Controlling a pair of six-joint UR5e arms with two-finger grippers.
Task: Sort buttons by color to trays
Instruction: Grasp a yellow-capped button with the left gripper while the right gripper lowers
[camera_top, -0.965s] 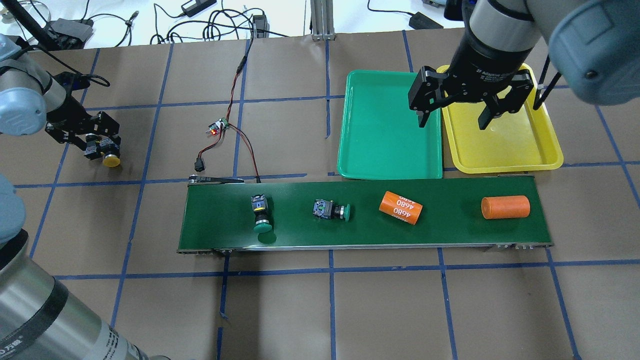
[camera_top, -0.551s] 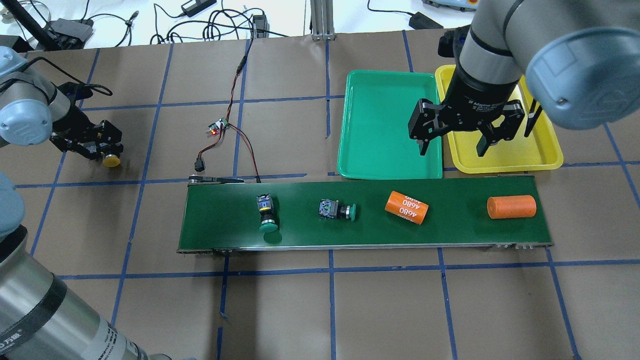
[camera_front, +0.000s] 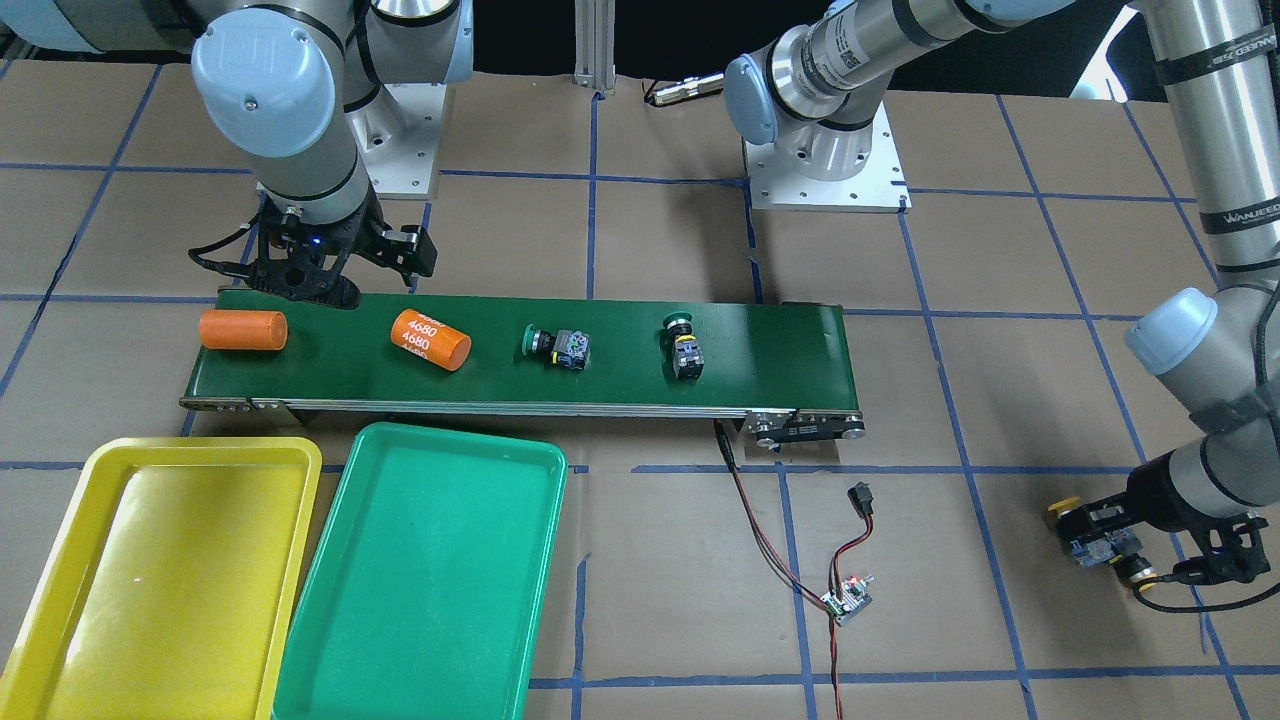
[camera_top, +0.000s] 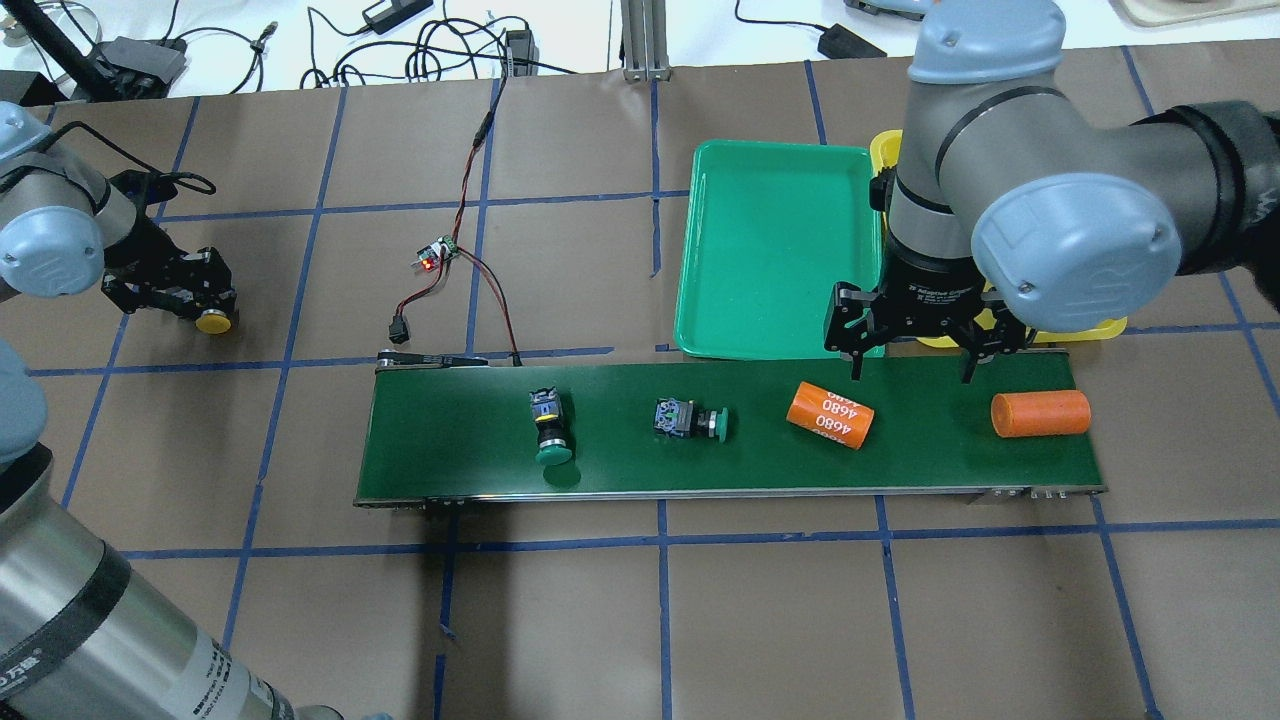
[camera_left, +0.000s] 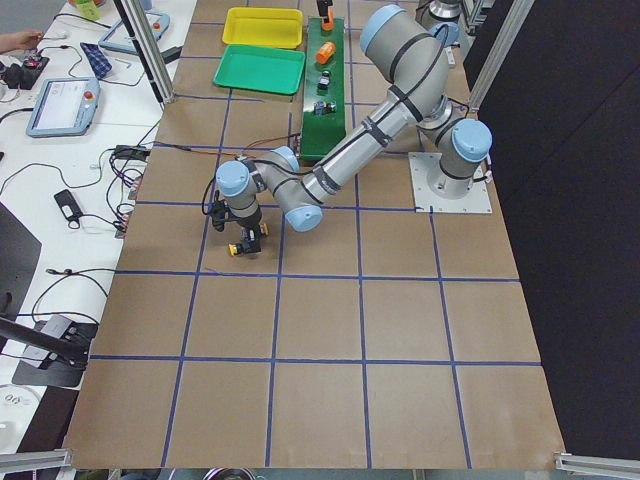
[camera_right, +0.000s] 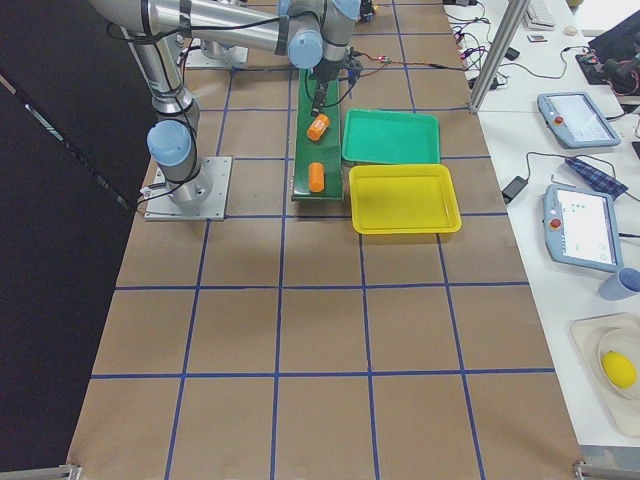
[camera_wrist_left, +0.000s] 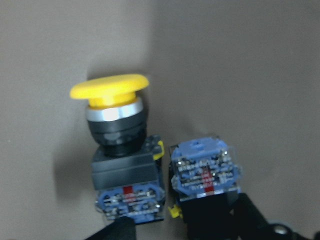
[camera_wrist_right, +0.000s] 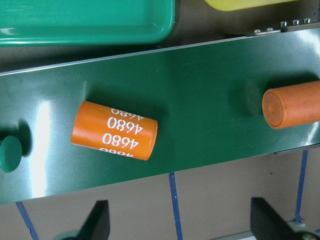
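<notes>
- Now the left claw (camera_top: 185, 298) is standing near the worktop's (camera_top: 640, 620) left edge with its fingers apart, just at a yellow button (camera_wrist_left: 120, 150) and a second yellow button (camera_wrist_left: 205, 175), which are lying side by side.
- The right claw (camera_top: 912, 376) is hanging with its jaws apart over the belt's (camera_top: 450, 440) far rim.
- The left green button (camera_top: 550, 432) and the right green button (camera_top: 688, 420) are lying on the belt's left half.
- The green tray (camera_top: 770, 250) and the yellow tray (camera_front: 150, 600) are sitting toward the far right corner.
</notes>
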